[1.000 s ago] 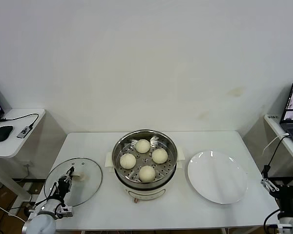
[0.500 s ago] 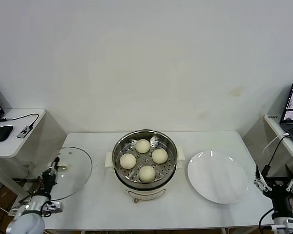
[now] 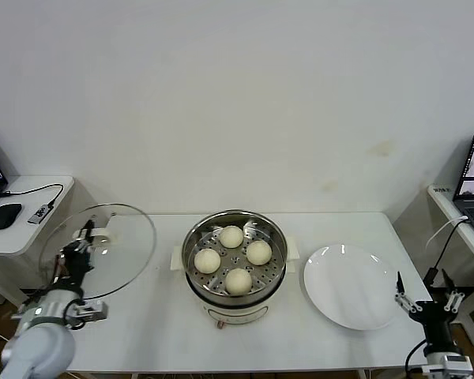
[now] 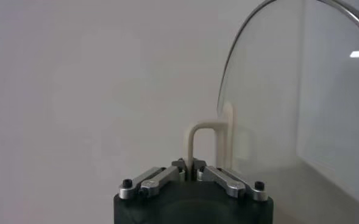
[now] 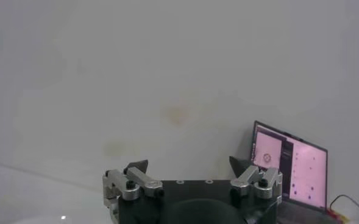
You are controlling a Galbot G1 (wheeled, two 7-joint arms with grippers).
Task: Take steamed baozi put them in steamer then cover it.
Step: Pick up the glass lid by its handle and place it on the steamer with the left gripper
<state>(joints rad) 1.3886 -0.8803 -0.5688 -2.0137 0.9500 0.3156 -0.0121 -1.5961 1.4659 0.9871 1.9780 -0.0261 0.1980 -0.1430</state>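
Cover (image 3: 103,249) is up off the worktop's left edge, left gripper (image 3: 80,246) clenched on its handle; 4 baozi (image 3: 232,258) sit in the steamer (image 3: 234,264), covering comes next.

The cover (image 4: 289,91) runs past the left wrist view's edge, perhaps half unseen.

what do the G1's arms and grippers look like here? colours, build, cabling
Both grippers have a black housing with silver metal finger links fixed by dark screws. The left gripper sits on a rounded white arm segment with black cables looped beside the wrist. The right gripper ends in dark pointed fingertips and, in the head view, mounts on a black wrist with a thin dark cable and a pale lower section.
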